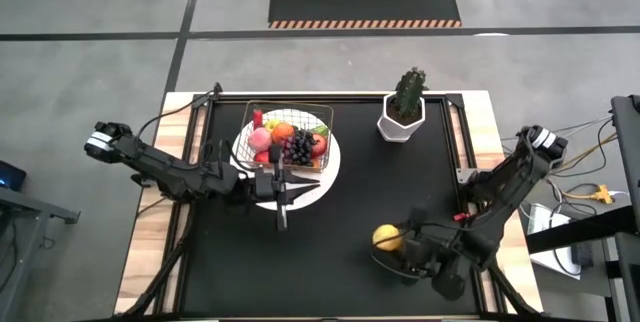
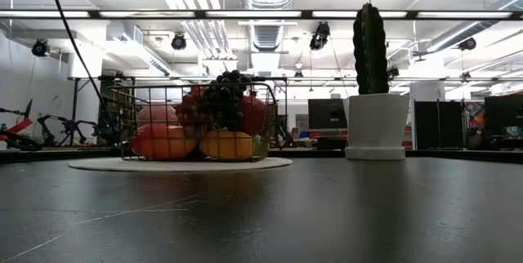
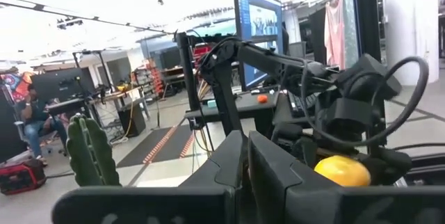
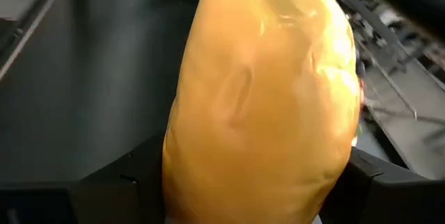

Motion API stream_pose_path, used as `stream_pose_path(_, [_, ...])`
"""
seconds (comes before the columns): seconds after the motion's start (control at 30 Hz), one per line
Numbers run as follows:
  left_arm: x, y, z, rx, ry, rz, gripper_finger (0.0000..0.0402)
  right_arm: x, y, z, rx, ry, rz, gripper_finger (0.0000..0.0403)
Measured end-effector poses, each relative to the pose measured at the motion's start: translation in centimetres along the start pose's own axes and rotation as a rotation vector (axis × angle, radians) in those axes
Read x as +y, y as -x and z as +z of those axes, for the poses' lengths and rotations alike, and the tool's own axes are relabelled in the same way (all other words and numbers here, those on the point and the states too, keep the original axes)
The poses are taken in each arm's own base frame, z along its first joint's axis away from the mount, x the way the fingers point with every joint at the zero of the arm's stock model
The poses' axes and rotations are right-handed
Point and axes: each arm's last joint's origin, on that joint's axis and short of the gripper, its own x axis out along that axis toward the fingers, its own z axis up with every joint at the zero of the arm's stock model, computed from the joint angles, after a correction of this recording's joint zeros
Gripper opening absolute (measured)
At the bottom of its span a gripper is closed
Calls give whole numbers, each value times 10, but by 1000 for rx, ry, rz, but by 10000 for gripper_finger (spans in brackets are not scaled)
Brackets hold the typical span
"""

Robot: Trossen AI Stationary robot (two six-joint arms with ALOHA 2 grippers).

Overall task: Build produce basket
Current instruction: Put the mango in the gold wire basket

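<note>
On the round white plate (image 1: 335,162) at table left, the small wire-mesh basket (image 1: 289,112) already holds most produce (image 1: 290,144); my left pincer (image 1: 280,194), shut and empty, waits beside it. Right front, my right pincer (image 1: 392,246) clamps the last yellow mango (image 1: 386,236), lifted, long axis between the fingers.

Wire-mesh basket (image 1: 290,134) at 11 o'clock, upright, heaped with grapes (image 1: 298,146), peach (image 1: 260,139). Yellow mango (image 1: 387,236) at 5 o'clock, off the table.
</note>
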Motion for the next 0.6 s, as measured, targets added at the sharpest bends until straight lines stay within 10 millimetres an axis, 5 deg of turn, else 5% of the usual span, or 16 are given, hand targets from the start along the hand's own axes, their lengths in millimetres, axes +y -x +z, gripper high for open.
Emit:
stream_pose_path(0.37, [0, 0, 0, -7, -2, -10, 8, -23, -25, 37, -224, 120, 288, 245])
stream_pose_path(0.6, [-3, 1, -3, 23, -23, -25, 8, -42, -57, 26, -386, 130, 394, 245])
